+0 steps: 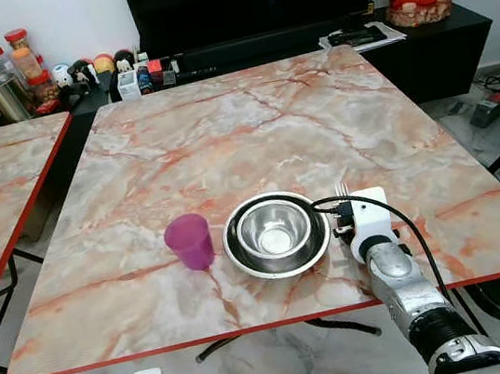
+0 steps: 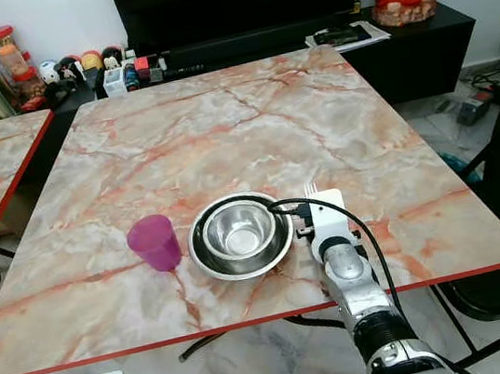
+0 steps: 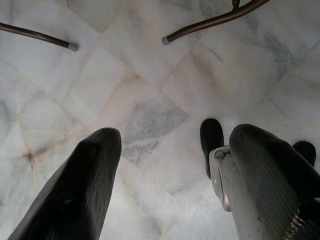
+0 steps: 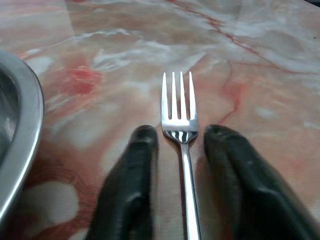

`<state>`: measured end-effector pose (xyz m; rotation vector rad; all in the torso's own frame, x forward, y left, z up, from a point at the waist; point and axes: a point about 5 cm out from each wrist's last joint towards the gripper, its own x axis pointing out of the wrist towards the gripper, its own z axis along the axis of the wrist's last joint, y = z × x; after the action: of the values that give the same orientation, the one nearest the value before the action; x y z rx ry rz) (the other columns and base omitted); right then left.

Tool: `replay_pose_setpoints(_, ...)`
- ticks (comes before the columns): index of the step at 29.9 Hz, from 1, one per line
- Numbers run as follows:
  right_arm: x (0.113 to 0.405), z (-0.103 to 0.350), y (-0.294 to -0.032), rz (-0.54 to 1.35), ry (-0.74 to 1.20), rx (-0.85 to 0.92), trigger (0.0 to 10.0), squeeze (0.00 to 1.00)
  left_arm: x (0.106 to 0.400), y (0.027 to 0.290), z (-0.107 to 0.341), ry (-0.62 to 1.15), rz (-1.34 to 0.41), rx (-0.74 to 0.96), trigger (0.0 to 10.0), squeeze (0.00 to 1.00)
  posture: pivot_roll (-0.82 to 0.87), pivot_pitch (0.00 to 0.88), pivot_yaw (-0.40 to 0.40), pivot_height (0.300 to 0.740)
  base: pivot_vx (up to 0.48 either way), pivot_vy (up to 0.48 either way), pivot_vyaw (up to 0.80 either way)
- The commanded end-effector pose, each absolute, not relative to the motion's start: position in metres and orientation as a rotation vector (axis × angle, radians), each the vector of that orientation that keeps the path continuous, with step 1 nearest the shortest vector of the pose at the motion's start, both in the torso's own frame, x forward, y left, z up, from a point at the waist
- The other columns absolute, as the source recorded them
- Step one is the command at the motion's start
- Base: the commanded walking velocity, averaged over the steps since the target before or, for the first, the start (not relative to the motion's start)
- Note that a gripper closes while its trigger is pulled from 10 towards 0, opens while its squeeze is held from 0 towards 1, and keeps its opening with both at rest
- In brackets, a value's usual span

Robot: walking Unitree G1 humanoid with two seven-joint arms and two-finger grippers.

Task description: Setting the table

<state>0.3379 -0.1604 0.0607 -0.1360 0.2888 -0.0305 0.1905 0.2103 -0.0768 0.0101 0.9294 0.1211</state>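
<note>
Straddling fork (image 4: pixel 181 131) on table (image 1: pixel 222 125), right fingers (image 4: pixel 132 185) parted, not gripping; steel bowl (image 1: pixel 275 231) just beside, purple cup (image 1: pixel 189 241) beyond.

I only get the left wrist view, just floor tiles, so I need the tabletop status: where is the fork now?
Observer: The fork lies flat on the marble table, between the open fingers of the right pincer.
Operator: What's beside it?
Observer: A steel bowl nested in a steel plate, on the fork's left.
Operator: Any cup?
Observer: A purple cup stands upright, left of the plate.
</note>
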Motion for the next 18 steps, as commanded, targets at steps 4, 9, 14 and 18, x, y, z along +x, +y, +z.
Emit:
replay_pose_setpoints(4,0.344,0.074,-0.161,-0.059,0.209,-0.118,10.0,0.0,0.191,0.217,-0.075,0.938,0.12,0.034,10.0,0.0,-0.04,0.0,0.101,0.74,0.0,0.0,0.0)
replay_pose_setpoints(9,0.35,0.099,-0.165,-0.09,0.063,-0.128,10.0,0.0,0.193,0.215,-0.075,0.936,0.117,0.031,10.0,0.0,-0.05,0.0,0.1,0.74,0.0,0.0,0.0)
replay_pose_setpoints(14,0.354,0.117,-0.166,-0.12,-0.032,-0.101,10.0,0.0,0.194,0.213,-0.075,0.932,0.115,0.027,10.0,0.0,-0.05,0.0,0.097,0.74,0.0,0.0,0.0)
replay_pose_setpoints(18,0.355,0.128,-0.164,-0.119,-0.097,-0.084,10.0,0.0,0.195,0.213,-0.074,0.926,0.118,0.022,10.0,0.0,-0.05,0.0,0.097,0.74,0.0,0.0,0.0)
